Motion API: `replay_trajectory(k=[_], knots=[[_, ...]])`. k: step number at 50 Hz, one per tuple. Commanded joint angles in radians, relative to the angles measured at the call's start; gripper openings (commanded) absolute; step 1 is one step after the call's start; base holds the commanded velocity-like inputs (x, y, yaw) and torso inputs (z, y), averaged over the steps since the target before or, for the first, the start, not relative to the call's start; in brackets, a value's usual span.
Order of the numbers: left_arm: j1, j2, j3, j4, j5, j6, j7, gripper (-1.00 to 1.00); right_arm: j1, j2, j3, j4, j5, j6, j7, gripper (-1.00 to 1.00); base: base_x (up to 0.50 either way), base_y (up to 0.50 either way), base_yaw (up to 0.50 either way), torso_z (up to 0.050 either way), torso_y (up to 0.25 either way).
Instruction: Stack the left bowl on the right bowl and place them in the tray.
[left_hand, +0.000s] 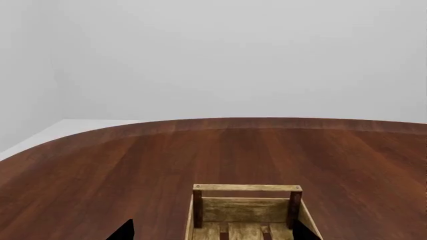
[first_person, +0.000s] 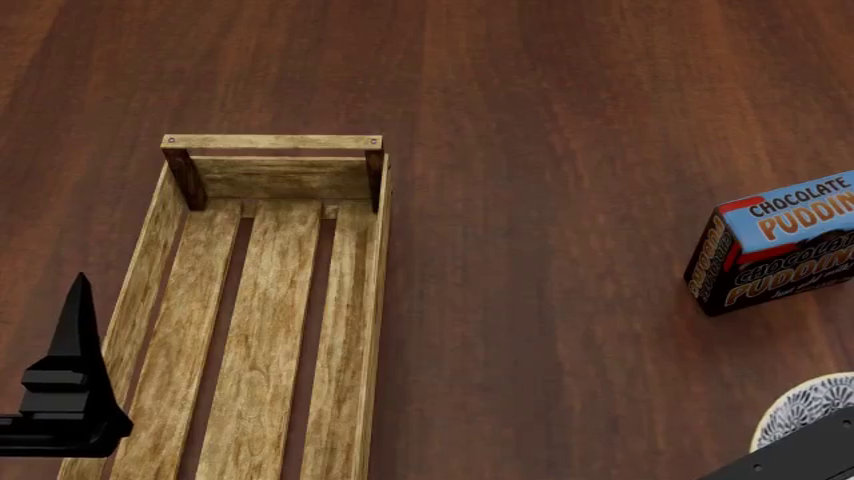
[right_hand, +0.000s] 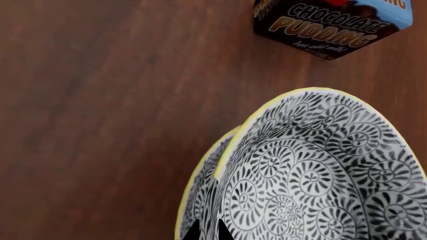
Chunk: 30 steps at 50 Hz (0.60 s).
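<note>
Two patterned black-and-white bowls with yellow rims are one above the other, the upper bowl (right_hand: 320, 175) tilted over the lower bowl (right_hand: 200, 185). My right gripper (right_hand: 208, 231) is shut on the upper bowl's rim, one fingertip on each side of the wall. The head view catches only a sliver of a bowl (first_person: 807, 405) at the bottom right, behind my right arm (first_person: 801, 458). The tray (first_person: 147, 250), a long light wooden crate, lies at the left with nothing in it. Over its near end my left gripper (left_hand: 213, 235) is open and holds nothing; one black finger (first_person: 74, 330) shows beside the tray's left side.
A blue chocolate pudding box (first_person: 774, 245) lies on the dark wooden table (first_person: 534, 200), well to the right of the tray and behind the bowls. It also shows just beyond the bowls (right_hand: 330, 22). The table's rounded far edge (left_hand: 220, 122) is beyond the tray.
</note>
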Motion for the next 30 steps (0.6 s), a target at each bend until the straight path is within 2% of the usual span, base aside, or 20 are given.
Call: replay_trajectory(k=[1, 17, 18, 30], knots=[[-0.001, -0.001, 0.010, -0.004, 0.002, 0.005, -0.002, 1.00, 0.007, -0.002, 0.002, 0.023, -0.036, 0.003, -0.016, -1.00, 0.00, 0.00, 0.00, 0.000, 0.000], [0.005, -0.007, 0.010, -0.007, 0.001, 0.014, -0.006, 1.00, -0.003, -0.009, 0.000, 0.046, -0.043, -0.007, -0.022, -1.00, 0.00, 0.00, 0.00, 0.000, 0.000], [0.006, -0.007, 0.010, -0.007, 0.001, 0.015, -0.006, 1.00, -0.003, -0.009, 0.001, 0.046, -0.041, -0.008, -0.020, 1.00, 0.00, 0.00, 0.00, 0.000, 0.000], [0.014, -0.011, 0.008, -0.011, 0.000, 0.027, -0.006, 1.00, -0.009, -0.001, 0.007, 0.040, -0.024, -0.016, -0.001, 1.00, 0.00, 0.00, 0.00, 0.000, 0.000]])
